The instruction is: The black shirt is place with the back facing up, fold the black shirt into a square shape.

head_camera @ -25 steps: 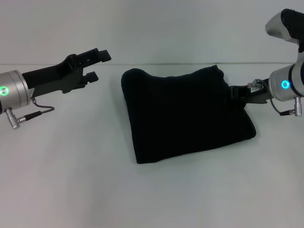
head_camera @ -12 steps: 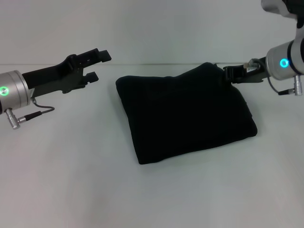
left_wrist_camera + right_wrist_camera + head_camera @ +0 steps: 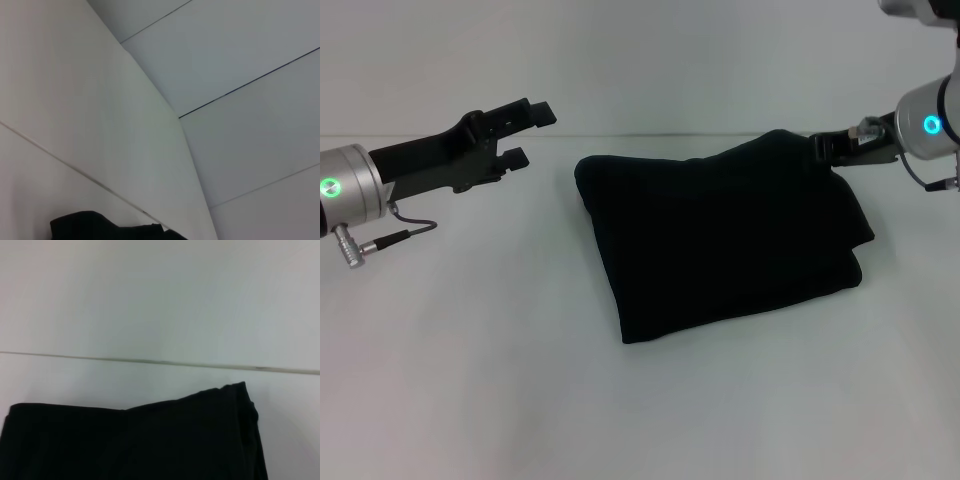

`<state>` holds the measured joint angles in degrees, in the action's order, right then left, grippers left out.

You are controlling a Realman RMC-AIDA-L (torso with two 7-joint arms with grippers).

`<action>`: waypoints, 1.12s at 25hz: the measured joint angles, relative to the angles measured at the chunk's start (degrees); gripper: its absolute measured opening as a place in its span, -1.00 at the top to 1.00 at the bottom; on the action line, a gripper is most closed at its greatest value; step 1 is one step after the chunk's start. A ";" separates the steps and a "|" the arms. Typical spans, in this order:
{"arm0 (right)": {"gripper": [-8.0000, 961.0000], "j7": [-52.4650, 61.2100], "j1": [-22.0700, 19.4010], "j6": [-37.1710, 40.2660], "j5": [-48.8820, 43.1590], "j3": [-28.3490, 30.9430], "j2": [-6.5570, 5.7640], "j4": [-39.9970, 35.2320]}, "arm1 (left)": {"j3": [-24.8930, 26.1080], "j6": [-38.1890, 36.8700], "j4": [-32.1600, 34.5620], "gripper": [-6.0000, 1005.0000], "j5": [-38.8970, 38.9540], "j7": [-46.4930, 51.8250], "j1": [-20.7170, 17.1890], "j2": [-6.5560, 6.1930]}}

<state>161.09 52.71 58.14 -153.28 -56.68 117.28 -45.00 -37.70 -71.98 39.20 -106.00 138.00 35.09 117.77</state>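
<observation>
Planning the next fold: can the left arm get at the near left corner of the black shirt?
Probably yes: the left end effector hangs open beside the folded black fabric shirt, nothing between.

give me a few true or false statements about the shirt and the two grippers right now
1. The black shirt lies folded into a compact, roughly four-sided bundle on the white table. True.
2. The left gripper is clamped on the shirt's near edge. False: it hangs open in the air, apart from the shirt, off its far left corner.
3. The right gripper is at the shirt's far right corner, which is raised above the rest of the cloth. True.
4. White lettering shows on the shirt's upper face. False: only plain black fabric is visible.
5. A second garment lies beside the shirt. False: the shirt is the only cloth in view.
</observation>
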 joint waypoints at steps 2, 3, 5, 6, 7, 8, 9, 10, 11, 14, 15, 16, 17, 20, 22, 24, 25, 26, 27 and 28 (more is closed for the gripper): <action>0.80 -0.10 0.12 -1.61 0.07 0.17 -0.08 2.01 | 0.00 0.06 0.00 -0.82 0.00 0.01 0.01 0.00; 0.80 -0.10 0.24 -2.55 0.09 0.20 -0.20 3.63 | 0.00 0.08 0.00 -0.82 0.00 0.01 0.02 0.00; 0.79 -0.10 0.44 -4.21 0.13 0.22 -0.44 6.65 | 0.00 0.09 0.01 -0.82 0.00 0.04 -0.01 0.00; 0.79 -0.11 0.49 -5.09 0.15 0.23 -0.53 7.97 | 0.00 0.09 0.00 -0.82 0.00 0.07 -0.06 0.00; 0.79 -0.11 0.51 -5.92 0.17 0.24 -0.60 9.35 | 0.00 0.09 0.01 -0.82 0.00 0.09 -0.08 0.00; 0.79 -0.09 0.53 -7.10 0.22 0.25 -0.69 10.88 | 0.00 0.09 0.00 -0.82 0.00 0.10 -0.11 0.00; 0.79 -0.09 0.53 -7.44 0.22 0.24 -0.78 11.56 | 0.00 0.09 0.01 -0.82 0.00 0.11 -0.13 0.00; 0.79 -0.08 0.55 -7.85 0.25 0.26 -0.96 12.23 | 0.00 0.09 0.00 -0.82 0.00 0.11 -0.13 0.00; 0.79 -0.09 0.57 -7.97 0.29 0.28 -1.17 12.72 | 0.00 0.08 0.00 -0.82 0.00 0.12 -0.11 0.00; 0.79 -0.10 0.61 -8.17 0.40 0.33 -1.46 13.27 | 0.00 -0.04 0.00 -0.82 0.00 0.12 0.00 0.00; 0.79 -0.11 0.63 -8.31 0.40 0.34 -1.48 13.31 | 0.00 -0.07 0.00 -0.82 0.00 0.11 0.02 0.01; 0.75 -0.15 0.71 -8.41 0.37 0.34 -1.50 13.31 | 0.00 -0.11 0.01 -0.82 0.00 0.10 0.03 0.06; 0.71 -0.16 0.85 -8.61 0.21 0.34 -1.57 13.42 | 0.00 -0.15 0.01 -0.82 0.00 0.09 0.03 0.10; 0.59 0.07 1.17 -8.82 -0.08 0.54 -2.32 13.52 | -0.01 -0.28 0.00 -0.82 0.00 0.10 -0.03 0.15; 0.51 -0.13 0.55 -7.66 1.12 2.03 -3.27 11.80 | 0.00 -0.46 0.00 -0.82 0.01 0.11 -0.14 0.16; 0.43 -2.60 -1.68 -4.56 4.47 5.99 -3.86 7.47 | -0.05 -1.16 0.01 -0.82 0.02 0.11 -0.30 0.13; 0.39 -5.13 -3.31 -2.41 7.70 8.53 -3.94 4.79 | -0.07 -1.59 0.01 -0.82 0.03 0.11 -0.37 0.06; 0.35 -7.60 -4.91 -0.65 10.96 10.90 -4.05 2.73 | -0.08 -2.19 0.00 -0.82 0.02 0.11 -0.51 -0.05; 0.25 -11.25 -6.79 2.04 16.65 13.53 -4.29 1.35 | -0.09 -2.99 0.00 -0.82 -0.05 0.11 -0.74 -0.24; 0.15 -14.34 -8.09 3.88 20.98 15.50 -4.73 1.17 | -0.10 -3.50 0.01 -0.82 -0.15 0.11 -0.91 -0.36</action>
<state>146.75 44.62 62.02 -132.29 -41.17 112.55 -43.83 -37.80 -75.48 39.20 -106.14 138.11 34.18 117.41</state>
